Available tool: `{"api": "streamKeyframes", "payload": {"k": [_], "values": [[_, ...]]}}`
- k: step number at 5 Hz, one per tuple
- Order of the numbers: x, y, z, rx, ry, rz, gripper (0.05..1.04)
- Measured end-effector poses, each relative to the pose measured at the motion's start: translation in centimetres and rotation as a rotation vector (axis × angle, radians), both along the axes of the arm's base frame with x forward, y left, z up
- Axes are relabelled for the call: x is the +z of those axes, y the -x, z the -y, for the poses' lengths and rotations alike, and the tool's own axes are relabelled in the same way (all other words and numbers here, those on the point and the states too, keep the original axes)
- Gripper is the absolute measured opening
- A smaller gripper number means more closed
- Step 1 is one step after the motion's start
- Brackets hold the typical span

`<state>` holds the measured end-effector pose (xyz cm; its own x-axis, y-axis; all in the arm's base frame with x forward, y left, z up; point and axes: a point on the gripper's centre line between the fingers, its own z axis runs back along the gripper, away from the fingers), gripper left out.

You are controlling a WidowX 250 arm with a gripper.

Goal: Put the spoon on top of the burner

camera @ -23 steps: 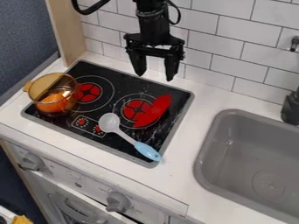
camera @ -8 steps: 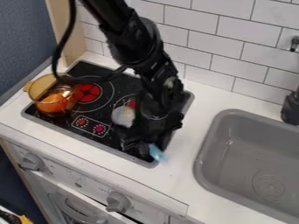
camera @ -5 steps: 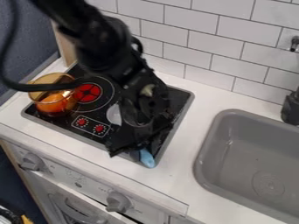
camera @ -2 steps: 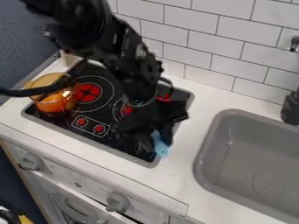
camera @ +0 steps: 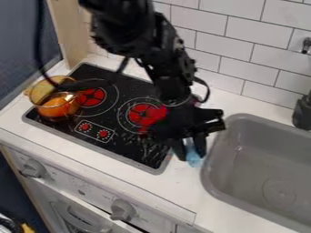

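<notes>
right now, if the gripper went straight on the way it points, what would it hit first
Likely the counter between the stove and sink, though the blue spoon handle at the gripper may touch down first. Its height is unclear.

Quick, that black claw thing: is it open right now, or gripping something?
End effector: closed, holding the spoon by its light blue handle.

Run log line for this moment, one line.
gripper: shut on spoon | position: between stove and sink | spoon bowl: hidden | burner placement: not done
</notes>
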<state>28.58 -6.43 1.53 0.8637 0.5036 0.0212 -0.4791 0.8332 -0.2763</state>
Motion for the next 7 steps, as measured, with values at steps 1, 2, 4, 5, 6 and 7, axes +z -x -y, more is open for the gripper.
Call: {"api": "streamKeyframes", "payload": {"k": [1,2,4,5,6,7], "values": [[-0.7,-0.5,0.1,-0.008,-0.005,-0.034,0.328],[-1.1,-0.7,-0.7,0.029,-0.010,-0.047,0.328],[-1.3,-1.3,-3.6,0.147,0.009,-0.066,0.328],[-1.8,-1.8,-5.0,0.200,0.026,-0.093,0.328],[-1.8,-1.8,-7.0,0.269,0.019,-0.102,0.328],[-1.8,-1.6,-8.4,0.323,0.021,-0.109,0.328]]}}
